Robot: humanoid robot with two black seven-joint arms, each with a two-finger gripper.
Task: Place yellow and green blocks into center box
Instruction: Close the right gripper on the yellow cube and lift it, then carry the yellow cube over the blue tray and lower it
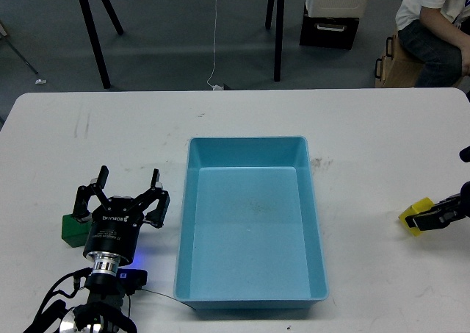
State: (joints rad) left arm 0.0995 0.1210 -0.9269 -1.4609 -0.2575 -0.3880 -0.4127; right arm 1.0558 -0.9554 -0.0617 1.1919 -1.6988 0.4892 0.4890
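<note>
The blue box point(250, 143) stands open and empty in the middle of the white table. A green block point(70, 228) lies on the table left of the box, partly hidden behind my left gripper point(126, 184). That gripper is open and empty, just right of and above the block. A yellow block point(413, 214) sits tilted near the right edge, off the box. My right gripper point(429, 217) comes in from the right edge and is shut on the yellow block.
The white table point(242, 112) runs wide around the box. Beyond its far edge are black stand legs point(94, 35), a black case point(329, 30) and a seated person point(433, 31).
</note>
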